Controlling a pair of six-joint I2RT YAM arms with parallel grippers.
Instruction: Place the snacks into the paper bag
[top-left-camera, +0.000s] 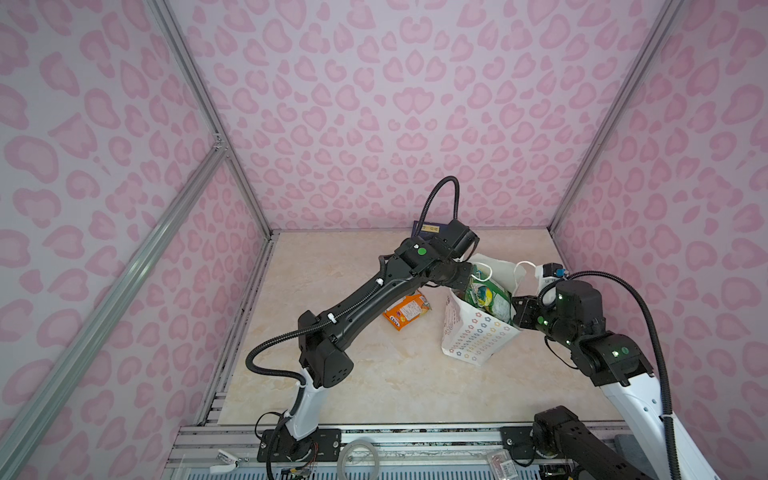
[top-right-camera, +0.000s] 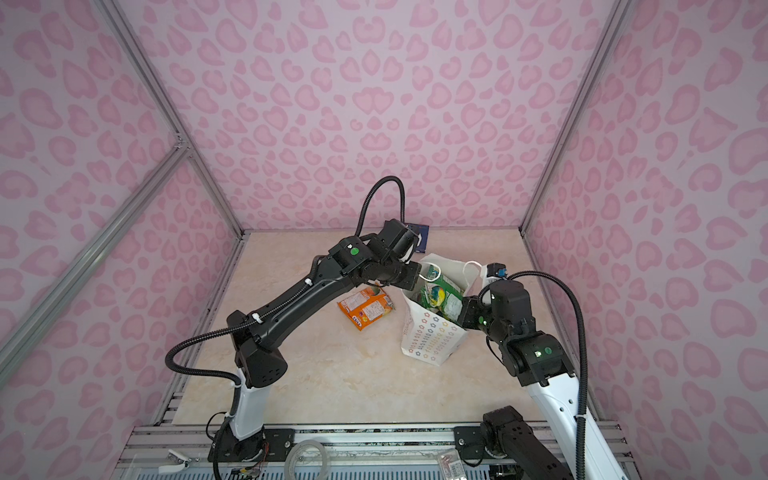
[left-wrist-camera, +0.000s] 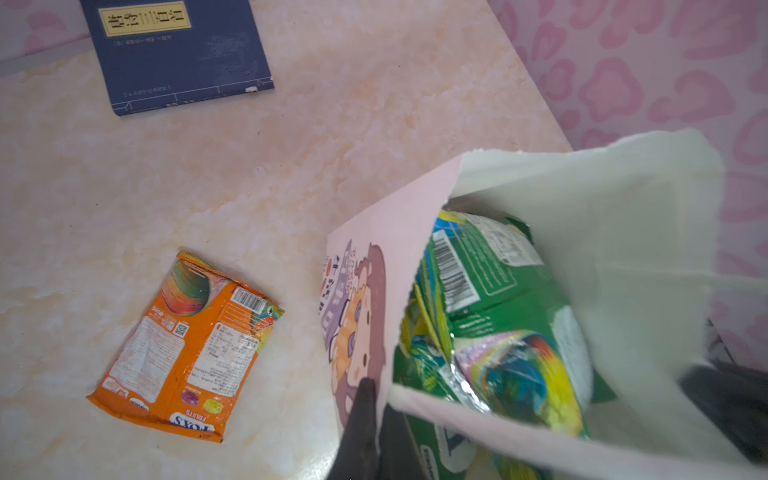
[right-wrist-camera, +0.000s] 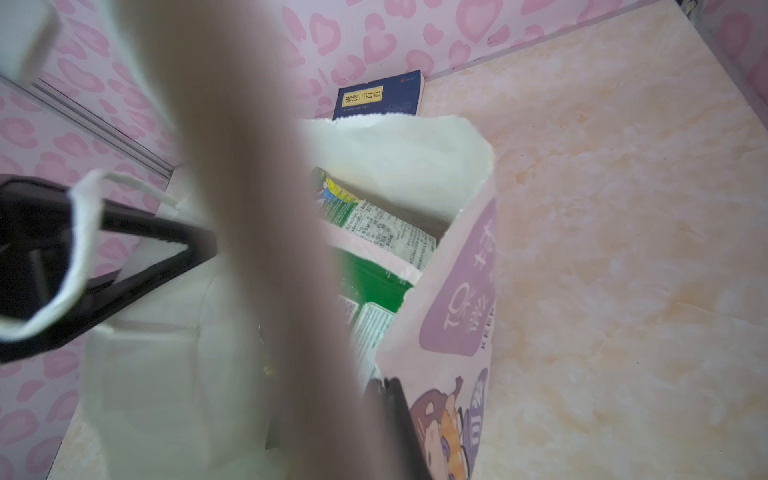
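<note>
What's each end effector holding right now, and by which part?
Both pinch the paper bag by its top rim: left end effector on the left side of the opening, right end effector on the opposite side.

One bag (top-left-camera: 478, 336), one card (left-wrist-camera: 174, 54), several pouches (left-wrist-camera: 187, 349)

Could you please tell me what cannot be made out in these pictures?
- Contents deeper in the paper bag: its walls hide everything below the top green pouches, in every view.
- What the right gripper pinches: dark and small in both top views; a blurred band covers much of the right wrist view.
- Dark blue card: the left arm covers part in both top views.
</note>
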